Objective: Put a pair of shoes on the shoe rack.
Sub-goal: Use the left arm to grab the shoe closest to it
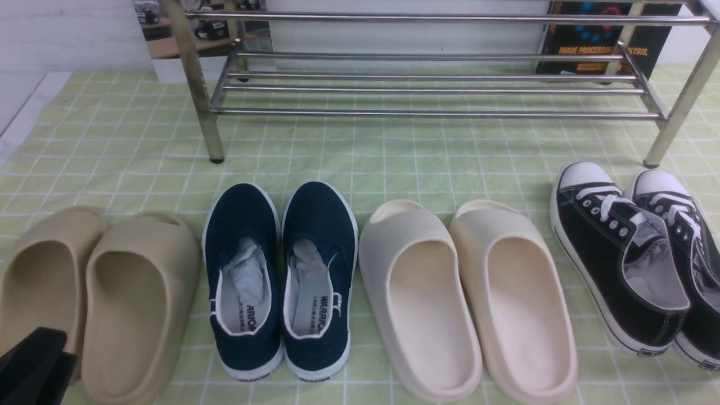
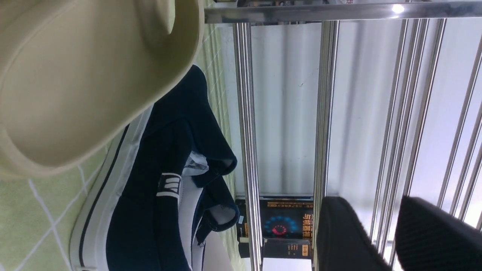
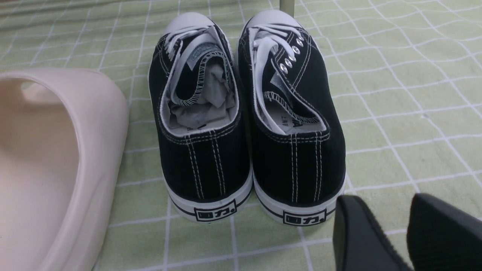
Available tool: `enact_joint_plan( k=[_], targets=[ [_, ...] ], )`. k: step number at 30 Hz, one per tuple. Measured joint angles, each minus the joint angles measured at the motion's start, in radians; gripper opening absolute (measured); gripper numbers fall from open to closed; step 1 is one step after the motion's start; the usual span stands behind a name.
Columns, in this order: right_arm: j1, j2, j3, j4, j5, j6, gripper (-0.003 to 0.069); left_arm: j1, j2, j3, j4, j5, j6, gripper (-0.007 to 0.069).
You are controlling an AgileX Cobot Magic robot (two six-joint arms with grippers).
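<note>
front view shows the pair of navy slip-ons [image 1: 316, 222] standing side by side on the bench [image 1: 394, 163], which is covered in green checked cloth. their toes point toward the shoe rack [image 1: 433, 113] and their heels toward the robot, and both are stuffed with paper. neither is on the rack yet

a beige slide [image 1: 140, 292] sits just beside them on the left and a cream slide [image 1: 416, 304] just beside them on the right, with the black sneakers [image 1: 619, 253] further right. the rack stands beyond the toes, its shelf only spaced bars under a low upper rail

the left claw [image 2: 376, 210] hangs low by the beige slides, fingers parted, nothing between them. the right claw [image 3: 388, 210] is also parted and empty, near the sneakers' heels

my judgement of the risks:
- the crowding leaves little room, so a finger could drag a slide along
- a pinch on soft canvas may slip
- a shoe set carelessly could tip between the bars or knock the upper rail
</note>
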Motion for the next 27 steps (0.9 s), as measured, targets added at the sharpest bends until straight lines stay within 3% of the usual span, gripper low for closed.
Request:
enact_joint_plan(
  k=[3,5,7,8,13,16,20,27],
  targets=[
    [0.0,0.0,0.0,0.0,0.0,0.0,0.0239,0.0,0.0,-0.144,0.095,0.068,0.179,0.0239],
    [0.0,0.0,0.0,0.0,0.0,0.0,0.0239,0.0,0.017,-0.283,0.212,0.2,0.326,0.0224],
    [0.0,0.0,0.0,0.0,0.0,0.0,0.0239,0.0,0.047,-0.344,0.27,0.281,0.368,0.0206],
    [0.0,0.0,0.0,0.0,0.0,0.0,0.0239,0.0,0.133,-0.438,0.375,0.44,0.408,0.0162],
    [0.0,0.0,0.0,0.0,0.0,0.0,0.0239,0.0,0.422,-0.687,0.679,0.844,0.444,-0.0015],
    [0.0,0.0,0.0,0.0,0.0,0.0,0.0239,-0.001,0.573,-0.791,0.774,1.008,0.467,-0.0013],
    [0.0,0.0,0.0,0.0,0.0,0.0,0.0239,-0.046,0.696,-0.851,0.812,1.084,0.481,-0.0013],
    [0.0,0.0,0.0,0.0,0.001,0.0,0.0239,-0.308,0.958,-0.89,0.802,1.039,0.5,-0.0012]
  ],
)
